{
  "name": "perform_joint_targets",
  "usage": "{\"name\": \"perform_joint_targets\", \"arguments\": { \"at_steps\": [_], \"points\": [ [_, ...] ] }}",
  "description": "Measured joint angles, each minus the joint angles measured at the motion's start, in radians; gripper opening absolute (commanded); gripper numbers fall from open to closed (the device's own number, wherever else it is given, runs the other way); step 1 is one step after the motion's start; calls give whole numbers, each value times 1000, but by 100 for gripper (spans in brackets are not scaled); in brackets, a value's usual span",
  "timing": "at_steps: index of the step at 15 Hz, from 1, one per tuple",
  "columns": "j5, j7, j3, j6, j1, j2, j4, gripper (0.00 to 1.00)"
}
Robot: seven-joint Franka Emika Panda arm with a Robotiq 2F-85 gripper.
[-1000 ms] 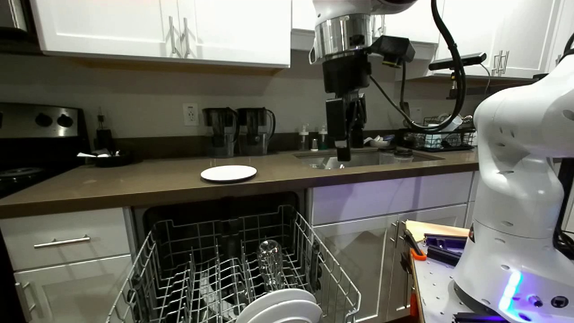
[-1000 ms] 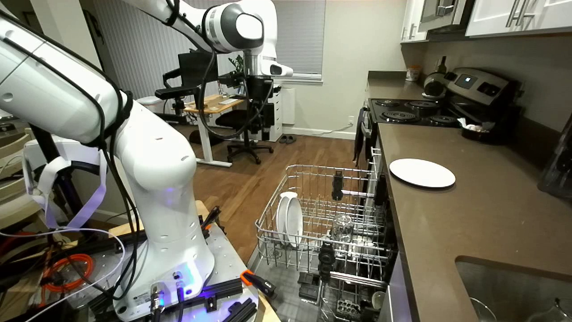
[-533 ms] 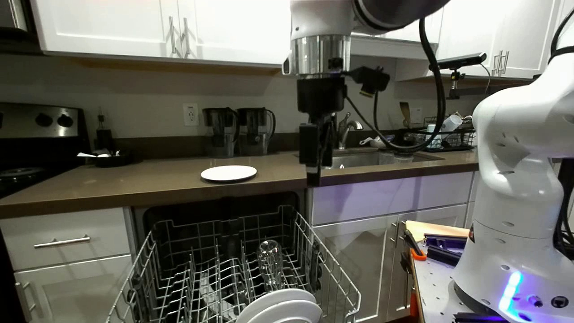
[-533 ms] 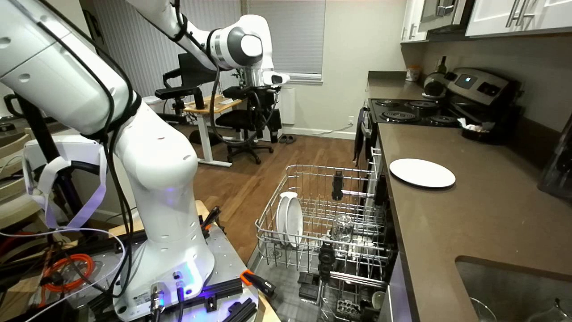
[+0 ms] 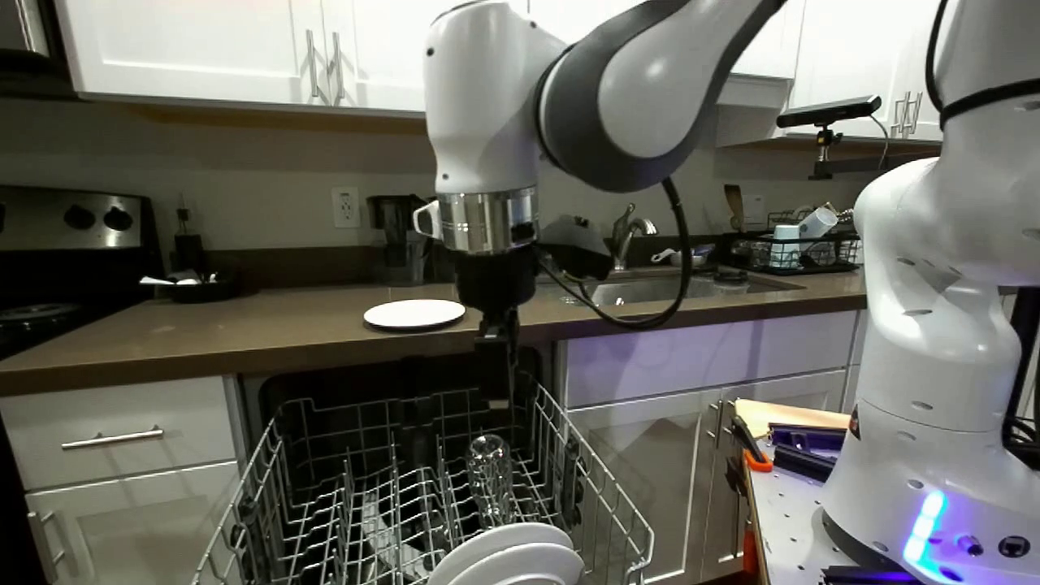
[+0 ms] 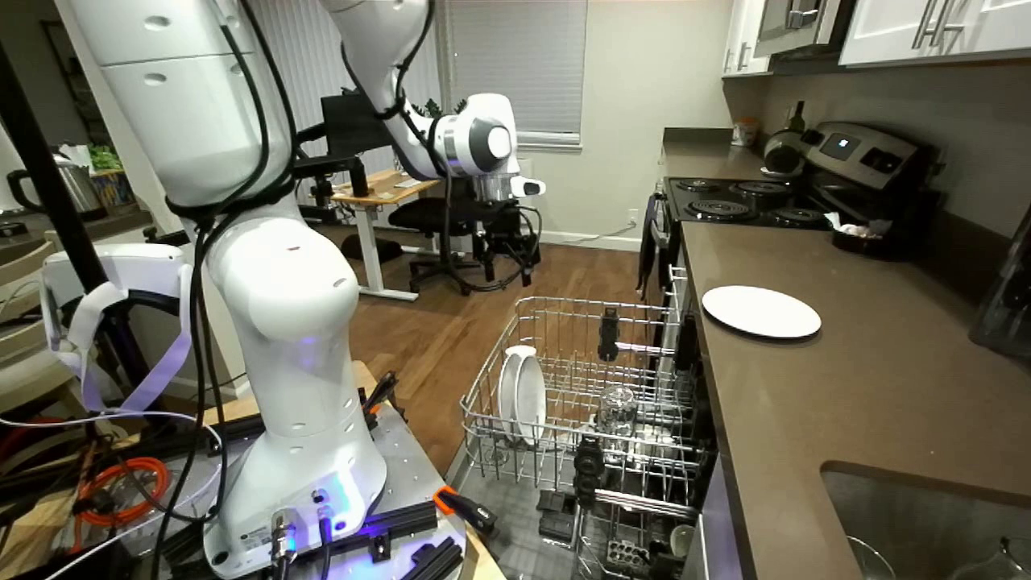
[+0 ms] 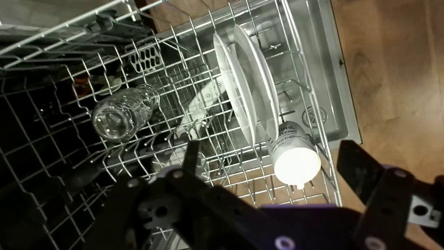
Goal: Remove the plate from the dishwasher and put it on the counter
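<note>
Two white plates stand on edge in the pulled-out rack of the dishwasher [image 5: 325, 386]. They show in both exterior views and in the wrist view [image 7: 239, 90]. A third white plate [image 5: 414, 314] lies flat on the brown counter [image 5: 244, 329], also in an exterior view [image 6: 761, 312]. My gripper [image 7: 272, 156] is open and empty, pointing down above the rack. In the wrist view its fingers [image 7: 191, 156] stand wide apart, with an upturned white mug [image 7: 295, 163] between them in the picture, lower down.
A clear glass bottle-like vessel [image 7: 121, 114] stands in the rack, also seen in an exterior view [image 5: 490, 479]. Wire rack sides [image 5: 597, 471] rise around the dishes. Two pitchers [image 5: 396, 236] and a sink [image 6: 926, 507] are at the counter. A tool table [image 6: 403, 467] holds the robot base.
My gripper has moved left and down in an exterior view, from beside the sink to over the rack. The plates, mug and glass have not moved.
</note>
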Motion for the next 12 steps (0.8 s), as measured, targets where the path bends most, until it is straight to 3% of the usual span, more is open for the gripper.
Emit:
{"name": "perform_joint_targets", "arguments": {
  "at_steps": [5, 12],
  "points": [
    [0, -215, -98, -4, 1, 244, 162, 100],
    [-1, -264, -141, 0, 6, 438, 230, 100]
  ]
}}
